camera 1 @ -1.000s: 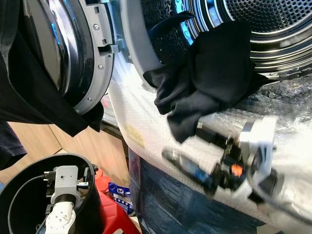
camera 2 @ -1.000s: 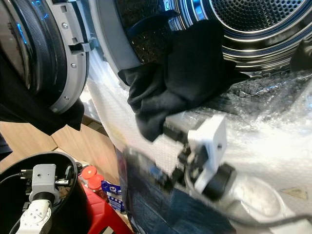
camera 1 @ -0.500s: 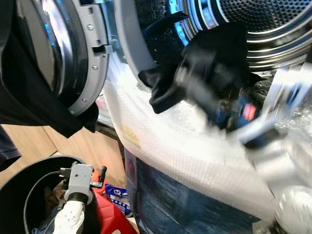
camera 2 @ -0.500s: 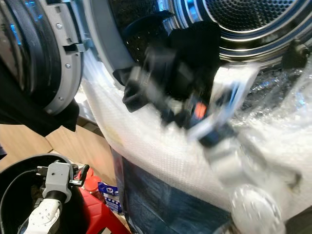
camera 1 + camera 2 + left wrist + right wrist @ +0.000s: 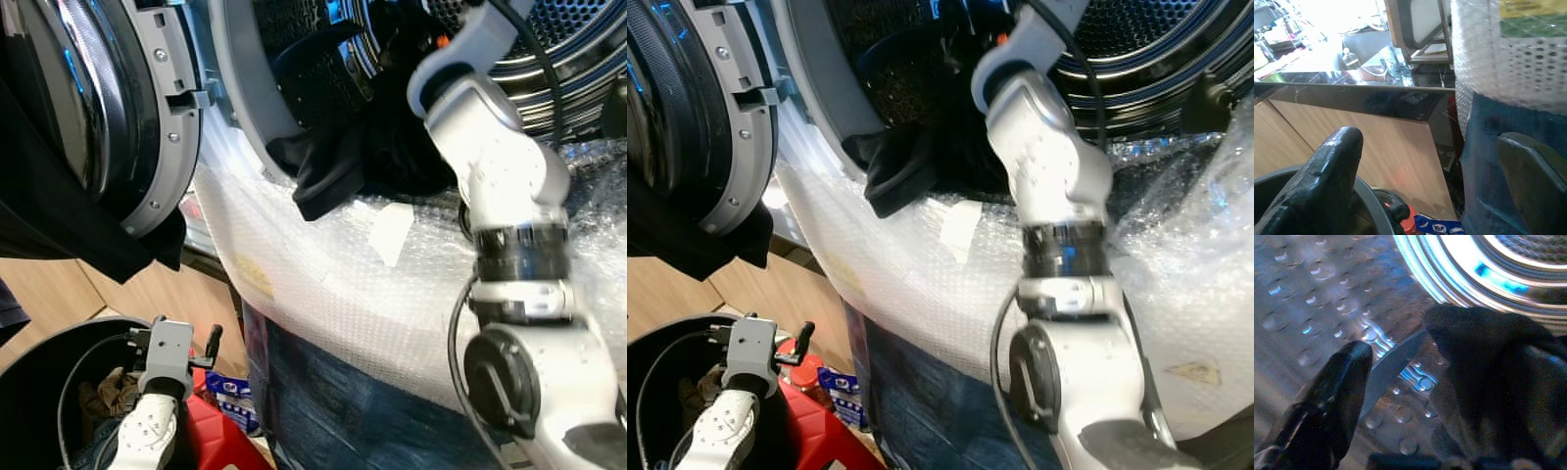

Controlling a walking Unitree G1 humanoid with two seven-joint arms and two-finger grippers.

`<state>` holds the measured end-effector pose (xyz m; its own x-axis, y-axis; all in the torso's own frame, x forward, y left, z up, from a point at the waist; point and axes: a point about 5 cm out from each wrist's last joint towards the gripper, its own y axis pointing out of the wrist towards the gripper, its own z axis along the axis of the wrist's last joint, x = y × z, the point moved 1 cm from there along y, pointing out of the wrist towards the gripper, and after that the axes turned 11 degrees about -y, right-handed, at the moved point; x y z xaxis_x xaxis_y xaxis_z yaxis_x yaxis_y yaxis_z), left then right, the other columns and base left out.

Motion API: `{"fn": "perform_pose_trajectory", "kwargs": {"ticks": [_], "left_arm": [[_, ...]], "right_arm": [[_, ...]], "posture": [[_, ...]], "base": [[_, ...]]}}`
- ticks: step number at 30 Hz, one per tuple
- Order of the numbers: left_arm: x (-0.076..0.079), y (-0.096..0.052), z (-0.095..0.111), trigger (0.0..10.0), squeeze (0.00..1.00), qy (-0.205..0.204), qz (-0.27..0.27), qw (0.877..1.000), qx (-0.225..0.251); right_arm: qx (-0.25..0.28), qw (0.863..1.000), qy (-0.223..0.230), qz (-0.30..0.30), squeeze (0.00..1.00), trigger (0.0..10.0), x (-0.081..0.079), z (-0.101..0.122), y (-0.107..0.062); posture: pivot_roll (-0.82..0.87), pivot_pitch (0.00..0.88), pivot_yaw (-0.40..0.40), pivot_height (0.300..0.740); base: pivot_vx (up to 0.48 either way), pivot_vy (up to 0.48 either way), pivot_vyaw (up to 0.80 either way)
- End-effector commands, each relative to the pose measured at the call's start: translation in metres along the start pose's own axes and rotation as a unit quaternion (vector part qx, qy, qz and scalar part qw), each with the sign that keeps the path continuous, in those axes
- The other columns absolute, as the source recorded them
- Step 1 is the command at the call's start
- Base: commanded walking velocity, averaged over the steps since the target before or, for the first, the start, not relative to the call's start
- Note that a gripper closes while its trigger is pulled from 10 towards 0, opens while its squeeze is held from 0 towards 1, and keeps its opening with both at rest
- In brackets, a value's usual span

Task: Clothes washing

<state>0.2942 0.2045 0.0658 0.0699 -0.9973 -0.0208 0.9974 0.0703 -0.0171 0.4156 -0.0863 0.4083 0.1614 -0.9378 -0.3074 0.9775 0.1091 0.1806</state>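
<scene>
The black garment point(image 5: 338, 162) lay slumped over the washer's door rim point(image 5: 240, 117), half inside: soft, light, best pinched at a bunched fold. The right gripper point(image 5: 1400, 382) reached past that rim, fingers apart; the left gripper point(image 5: 1425, 186) hovered open below it, over the bin point(image 5: 39, 362).

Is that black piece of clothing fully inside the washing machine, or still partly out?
Partly out. The black garment droops over the door rim onto the bubble wrap, beside the right arm.
</scene>
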Motion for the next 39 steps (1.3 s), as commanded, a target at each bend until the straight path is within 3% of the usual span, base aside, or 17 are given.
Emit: {"fn": "perform_pose_trajectory", "kwargs": {"ticks": [1,3,5,9,10,14,18,21,24,26,30,33,39], "left_arm": [[-0.002,0.002,-0.001,10.0,0.00,0.015,-0.003,1.000,-0.006],[0.000,0.003,-0.001,10.0,0.00,0.018,-0.012,1.000,-0.005],[0.002,0.007,0.002,10.0,0.00,0.018,-0.015,1.000,-0.001],[0.005,0.011,0.003,10.0,0.00,0.017,-0.019,1.000,-0.001],[0.007,0.012,0.003,10.0,0.00,0.017,-0.024,1.000,-0.002],[0.008,0.011,0.001,10.0,0.00,0.018,-0.027,0.999,-0.006],[0.010,0.010,0.001,10.0,0.00,0.021,-0.034,0.999,-0.005],[0.008,0.009,-0.001,10.0,0.00,0.019,-0.026,0.999,-0.009],[0.010,0.009,-0.001,10.0,0.00,0.022,-0.036,0.999,-0.010],[0.011,0.009,-0.001,10.0,0.00,0.021,-0.037,0.999,-0.011],[0.011,0.009,0.000,10.0,0.00,0.025,-0.041,0.999,-0.009],[0.006,0.007,-0.001,10.0,0.00,0.028,-0.039,0.999,-0.010],[0.004,0.006,-0.003,10.0,0.00,0.028,-0.034,0.999,-0.015]], "right_arm": [[0.001,1.000,-0.005,-0.008,0.00,10.0,-0.003,0.003,0.004],[-0.003,1.000,-0.028,-0.011,0.00,10.0,-0.007,0.003,0.006],[-0.001,0.996,-0.090,-0.018,0.00,10.0,-0.013,0.003,0.007],[-0.003,0.984,-0.167,-0.068,0.00,10.0,0.002,0.000,0.009],[-0.016,0.981,-0.172,-0.089,0.00,10.0,0.012,-0.006,0.009],[-0.034,0.978,-0.176,-0.109,0.00,10.0,0.023,-0.016,0.009],[-0.041,0.978,-0.193,-0.070,0.00,10.0,0.017,-0.023,0.010],[-0.036,0.987,-0.152,-0.048,0.00,10.0,0.011,-0.019,0.011],[-0.022,0.982,-0.179,-0.053,0.00,10.0,0.010,-0.010,0.010],[-0.021,0.986,-0.152,-0.068,0.00,10.0,0.014,-0.002,0.010],[-0.002,0.987,-0.148,-0.057,0.00,10.0,0.011,0.017,0.008],[0.028,0.981,-0.185,-0.058,0.00,10.0,0.009,0.037,0.006],[0.035,0.978,-0.202,-0.038,0.00,10.0,0.008,0.052,0.003]], "posture": [[0.07,0.000,0.068,0.740],[0.07,0.000,0.067,0.740],[0.07,0.000,0.067,0.740],[0.07,0.000,0.063,0.740],[0.07,0.000,0.054,0.740],[0.07,0.000,0.061,0.740],[0.07,0.000,0.060,0.740],[0.06,0.000,0.070,0.740],[0.06,0.000,0.072,0.740],[0.06,0.000,0.072,0.740],[0.07,0.000,0.077,0.740],[0.06,0.000,0.078,0.740],[0.03,0.000,0.073,0.740]], "base": [[0.000,0.000,0.00],[0.000,0.000,0.00],[0.000,0.000,0.00],[0.000,0.000,0.00],[0.000,0.000,0.00],[0.000,0.000,0.00],[0.000,0.000,0.00],[0.000,0.000,0.00],[0.000,0.000,0.00],[0.000,0.000,0.00],[0.000,0.000,0.00],[0.000,0.000,0.00],[0.000,0.000,0.00]]}}
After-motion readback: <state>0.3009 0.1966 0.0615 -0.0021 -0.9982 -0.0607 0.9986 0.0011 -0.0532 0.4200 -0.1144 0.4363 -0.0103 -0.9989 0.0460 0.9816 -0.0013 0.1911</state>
